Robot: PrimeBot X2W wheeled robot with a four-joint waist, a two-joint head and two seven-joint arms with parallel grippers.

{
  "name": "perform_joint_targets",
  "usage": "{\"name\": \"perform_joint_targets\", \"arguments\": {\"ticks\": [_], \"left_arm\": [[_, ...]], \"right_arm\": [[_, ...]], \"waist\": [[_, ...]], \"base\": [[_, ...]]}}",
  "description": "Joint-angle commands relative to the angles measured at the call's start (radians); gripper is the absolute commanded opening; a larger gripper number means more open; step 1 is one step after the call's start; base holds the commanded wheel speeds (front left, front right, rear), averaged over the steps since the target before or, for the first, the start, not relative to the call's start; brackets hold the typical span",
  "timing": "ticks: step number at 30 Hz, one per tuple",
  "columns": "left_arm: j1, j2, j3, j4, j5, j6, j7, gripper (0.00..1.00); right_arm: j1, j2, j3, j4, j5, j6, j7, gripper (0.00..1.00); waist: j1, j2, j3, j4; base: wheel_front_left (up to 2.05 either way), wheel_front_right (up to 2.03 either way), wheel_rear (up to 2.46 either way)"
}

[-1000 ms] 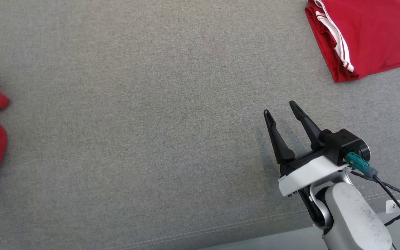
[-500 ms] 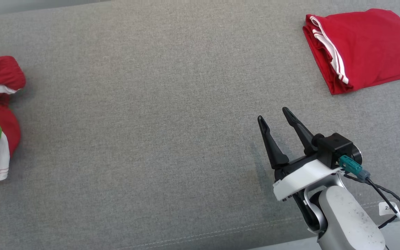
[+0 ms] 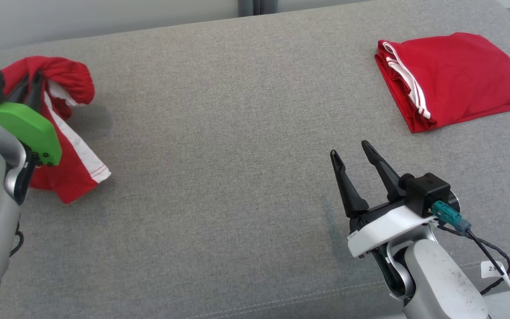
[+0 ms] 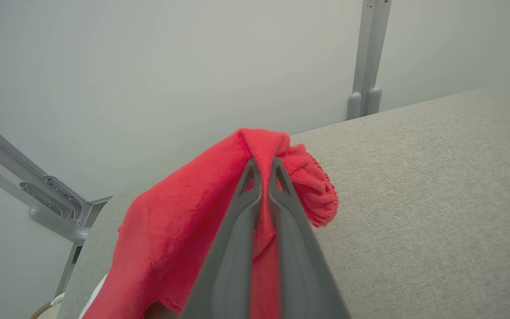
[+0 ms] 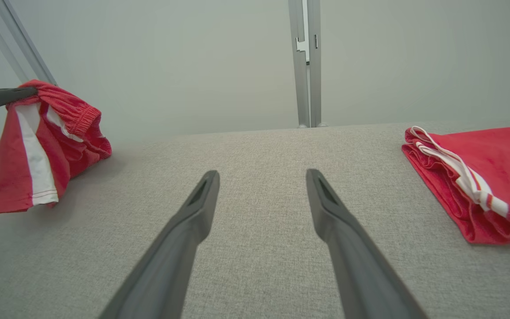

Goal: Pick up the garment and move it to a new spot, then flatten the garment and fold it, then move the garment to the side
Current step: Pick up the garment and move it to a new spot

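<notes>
A red garment with a white side stripe hangs bunched from my left gripper at the far left, lifted above the grey padded surface. The left wrist view shows the left gripper shut on a fold near the garment's elastic waistband. From the right wrist view, the garment dangles with its lower hem near the surface. My right gripper stands open at the front right, nothing between its fingers.
A second red garment, folded with white stripes showing, lies at the far right. A metal post rises behind the surface's back edge, and a metal frame stands off its left end. The front edge runs just below my right arm.
The head camera has tilted up. My left gripper has carried the held garment up and to the right, further into view. The right gripper has stayed open and nearly still.
</notes>
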Motion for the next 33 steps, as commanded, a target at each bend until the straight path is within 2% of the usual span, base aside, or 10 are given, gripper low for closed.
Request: {"name": "perform_joint_targets", "arguments": {"ticks": [1, 13, 23, 33], "left_arm": [[0.011, -0.007, -0.012, -0.015, -0.010, -0.001, 0.000, 0.00], [0.032, -0.068, -0.176, -0.205, -0.044, -0.001, -0.030, 0.00], [0.072, -0.166, -0.277, -0.348, -0.026, -0.001, -0.025, 0.00], [0.166, -0.248, -0.322, -0.321, -0.053, 0.013, -0.043, 0.00]], "right_arm": [[0.002, 0.000, -0.003, 0.004, 0.004, 0.000, -0.006, 1.00], [0.006, 0.014, -0.014, 0.019, 0.018, 0.000, -0.017, 1.00], [0.018, 0.019, -0.025, 0.021, 0.011, 0.000, -0.018, 1.00], [0.028, 0.022, -0.027, 0.008, 0.013, 0.000, -0.019, 1.00]], "waist": [[0.0000, 0.0000, -0.006, -0.005], [0.0000, 0.0000, -0.028, -0.055], [0.0000, 0.0000, -0.040, -0.077], [0.0000, 0.0000, -0.047, -0.089]], "base": [[0.00, 0.00, 0.00], [0.00, 0.00, 0.00], [0.00, 0.00, 0.00], [0.00, 0.00, 0.00]]}}
